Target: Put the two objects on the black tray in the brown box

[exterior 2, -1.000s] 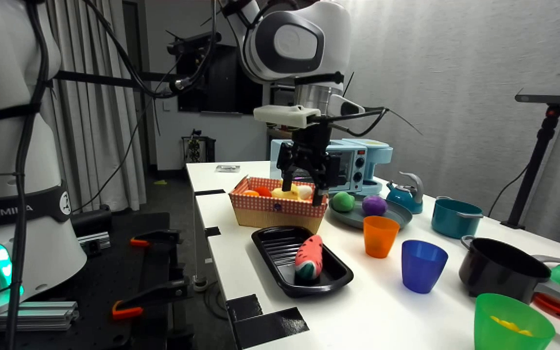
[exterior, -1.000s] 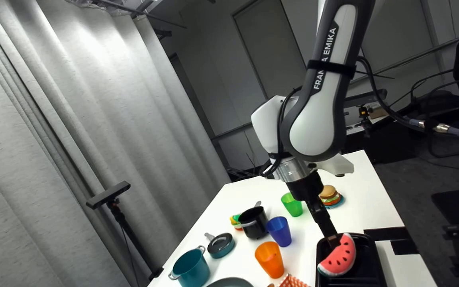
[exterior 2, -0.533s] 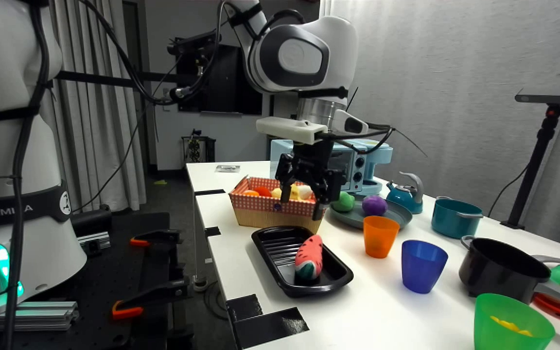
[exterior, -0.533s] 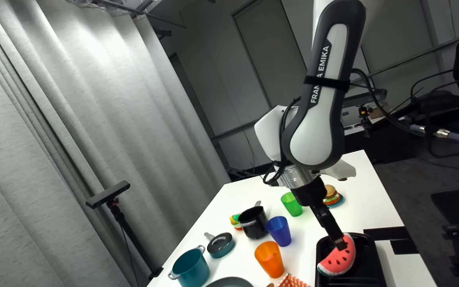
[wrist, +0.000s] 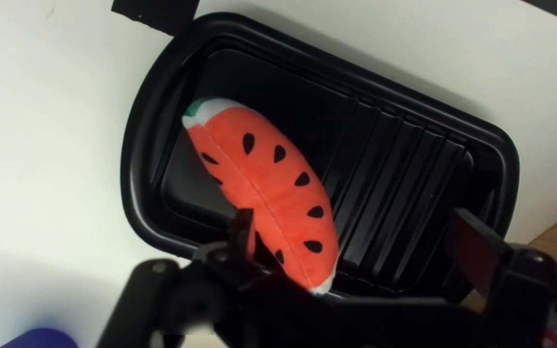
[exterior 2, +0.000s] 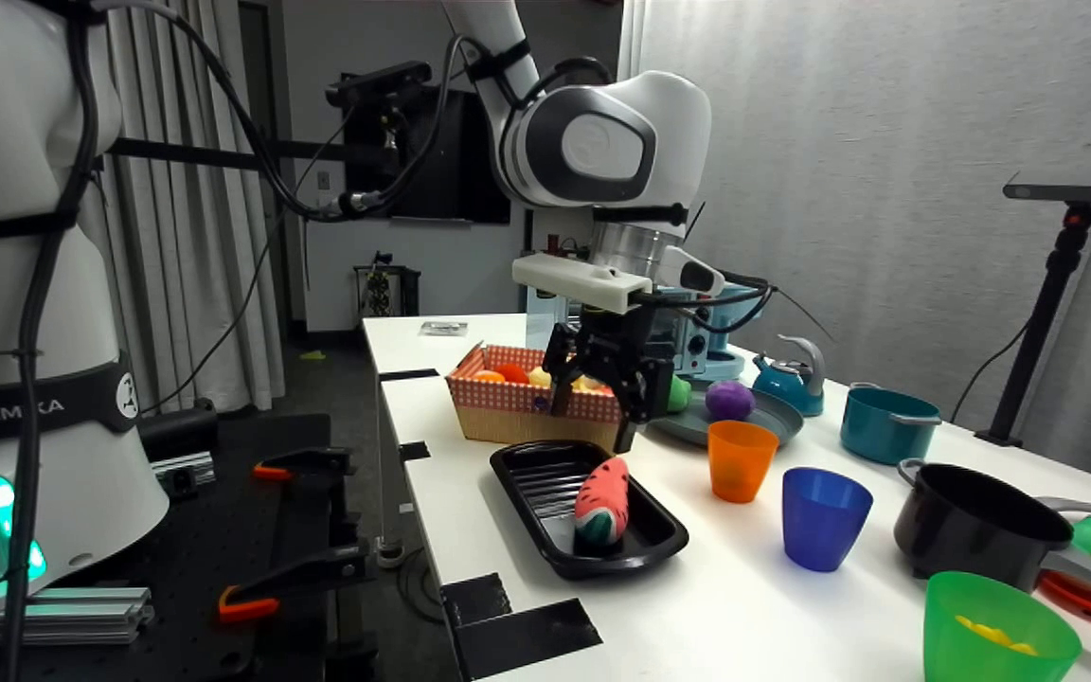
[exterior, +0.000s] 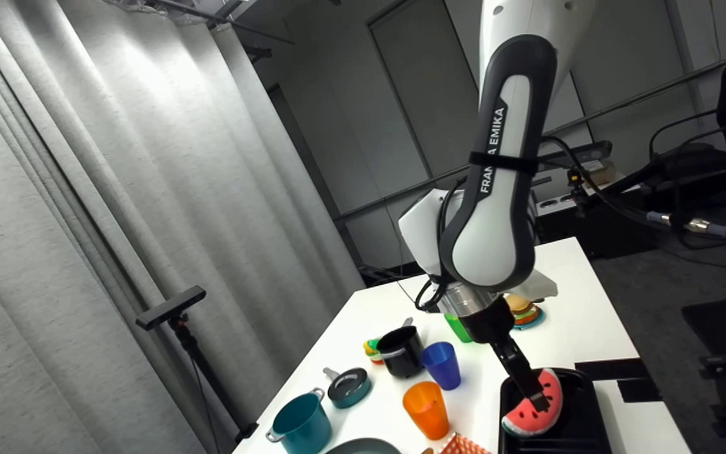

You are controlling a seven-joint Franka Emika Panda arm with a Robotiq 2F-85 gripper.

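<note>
The red watermelon-slice toy (wrist: 259,183) lies in the black tray (wrist: 394,169). It also shows in both exterior views (exterior: 527,421) (exterior 2: 604,497), and the tray shows there too (exterior: 580,410) (exterior 2: 541,474). The pale yellowish piece cannot be picked out on the tray. The brown box (exterior 2: 527,421) with red checked trim stands just behind the tray, holding several items, some yellow and pale. My gripper (wrist: 354,227) is open and empty above the tray. In the wrist view, one finger overlaps the toy's side and the other is over the ribbed end. It also shows in both exterior views (exterior: 538,403) (exterior 2: 593,426).
An orange cup (exterior 2: 742,461), blue cup (exterior 2: 823,518), green cup (exterior 2: 995,630) and black pot (exterior 2: 976,530) stand beside the tray. A grey plate (exterior 2: 773,417) holds green and purple balls. A teal pot (exterior 2: 889,423) and kettle (exterior 2: 790,379) stand behind. A burger toy (exterior: 520,310) shows too.
My gripper has come down toward the tray and the watermelon toy, staying open. The toy, tray and box have not moved.
</note>
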